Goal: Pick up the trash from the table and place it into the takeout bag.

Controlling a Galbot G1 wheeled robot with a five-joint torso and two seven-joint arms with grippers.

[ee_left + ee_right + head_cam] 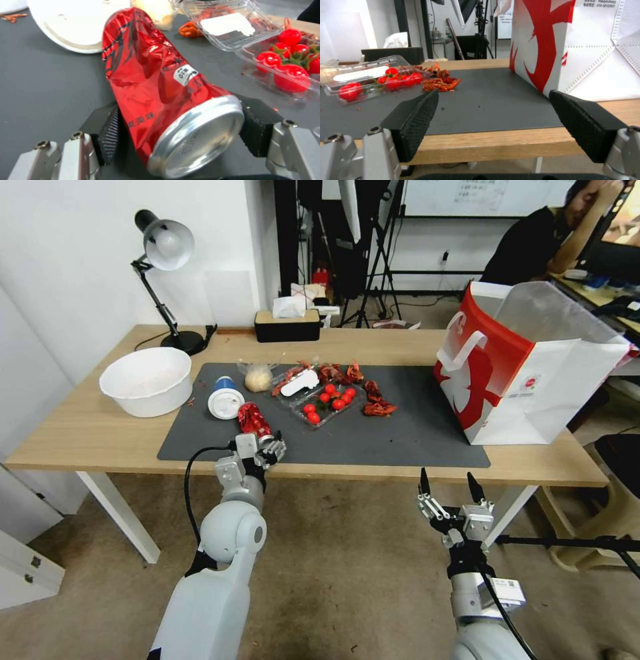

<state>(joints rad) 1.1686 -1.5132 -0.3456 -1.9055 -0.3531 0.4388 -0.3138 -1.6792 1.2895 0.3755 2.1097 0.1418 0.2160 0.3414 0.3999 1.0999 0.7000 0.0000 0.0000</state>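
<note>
Head view places the left tool point(261, 449) at the near edge of the dark mat point(413, 437), where it reaches the crushed red can point(253, 419) end-on, probably because the can lies with its base toward the robot. The takeout bag point(527, 380) stands open at the far right of the worktop point(60, 437), well apart from the can, so a long carry is ahead. The right tool point(448, 488) hangs near the worktop's front edge, a little above its height, with its fingers spread and nothing between them.

Left wrist view gives what the head cannot: both pads point(110, 136) straddle the can point(156, 82) near its silver base (the grip is not yet firm, and the dented metal may slip). The can seems to rest on the mat. Right wrist view shows the bag's red side point(546, 47) close ahead.
</note>
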